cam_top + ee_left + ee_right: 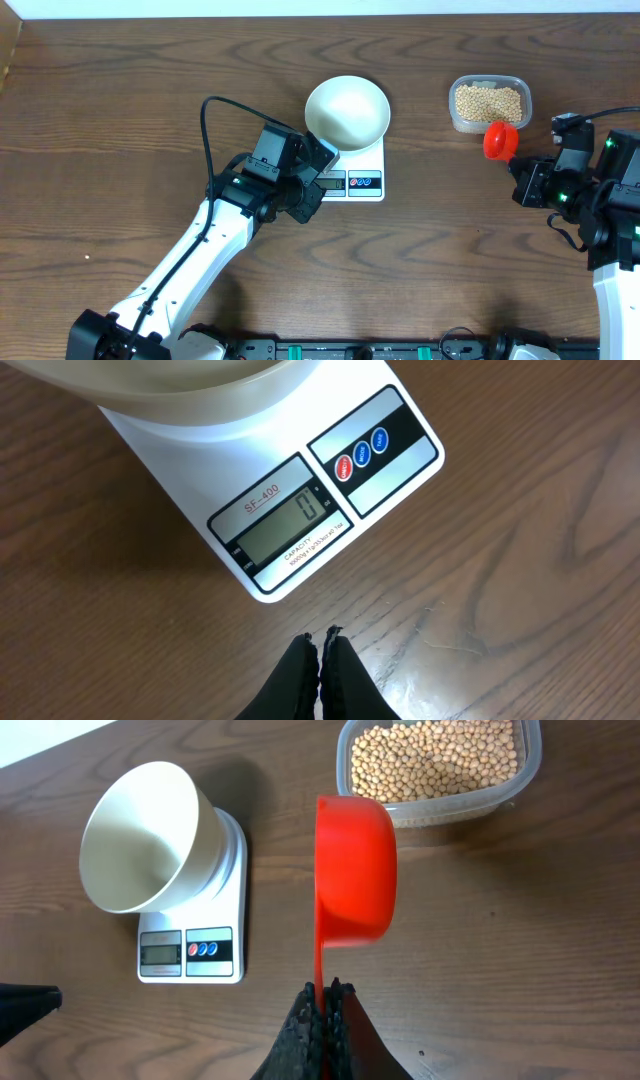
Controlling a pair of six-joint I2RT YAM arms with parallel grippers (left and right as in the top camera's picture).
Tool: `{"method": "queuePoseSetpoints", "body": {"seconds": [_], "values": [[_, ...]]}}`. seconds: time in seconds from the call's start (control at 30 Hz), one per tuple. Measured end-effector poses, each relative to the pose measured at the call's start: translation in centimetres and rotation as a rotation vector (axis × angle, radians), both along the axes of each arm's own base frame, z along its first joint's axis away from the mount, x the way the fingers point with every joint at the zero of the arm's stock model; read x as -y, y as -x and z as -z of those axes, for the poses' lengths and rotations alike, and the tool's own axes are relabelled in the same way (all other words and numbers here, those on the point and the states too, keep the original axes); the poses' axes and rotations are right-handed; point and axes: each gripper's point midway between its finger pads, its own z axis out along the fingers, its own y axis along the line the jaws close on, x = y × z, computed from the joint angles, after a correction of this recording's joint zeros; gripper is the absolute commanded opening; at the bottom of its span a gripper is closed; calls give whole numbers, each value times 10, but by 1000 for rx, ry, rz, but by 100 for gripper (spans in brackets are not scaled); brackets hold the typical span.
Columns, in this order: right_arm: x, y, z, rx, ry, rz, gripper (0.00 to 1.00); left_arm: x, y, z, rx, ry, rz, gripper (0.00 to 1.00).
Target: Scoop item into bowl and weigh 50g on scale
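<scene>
On the scale (368, 158), bowl (347, 110) empty; tub (462, 124) holds beans (488, 101); right gripper (328, 988) holds scoop (355, 870).

Your white-and-black left arm (200, 250): runs from 7 o'clock toward 1 o'clock. Left gripper (322, 644): black fingers pressed together. Right gripper (328, 992): at 3 o'clock, clamped on red plastic scoop (355, 870) handle.

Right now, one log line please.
bowl empty on scale | display 0 | left gripper shut | right gripper shut on red scoop near beans
</scene>
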Motion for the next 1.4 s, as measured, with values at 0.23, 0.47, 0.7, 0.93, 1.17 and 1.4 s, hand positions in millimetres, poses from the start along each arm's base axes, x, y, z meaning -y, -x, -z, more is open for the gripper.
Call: {"method": "queuePoseSetpoints", "body": {"seconds": [0.23, 0.47, 0.7, 0.93, 1.17, 1.4], "values": [[0, 0, 0, -1, 0, 0, 1, 1, -3, -2, -2, 16, -29, 17], [0, 2, 1, -9, -2, 0, 1, 1, -3, -2, -9, 22, -46, 98], [0, 2, 1, -9, -2, 0, 1, 1, -3, -2, -10, 23, -48, 98], [1, -4, -4, 23, 4, -1, 1, 1, -3, -2, -10, 23, -49, 98], [2, -11, 13, -43, -5, -6, 1, 1, -3, -2, -10, 23, -48, 98], [2, -10, 23, -180, -29, -14, 1, 1, -3, -2, -10, 23, -49, 98]]}}
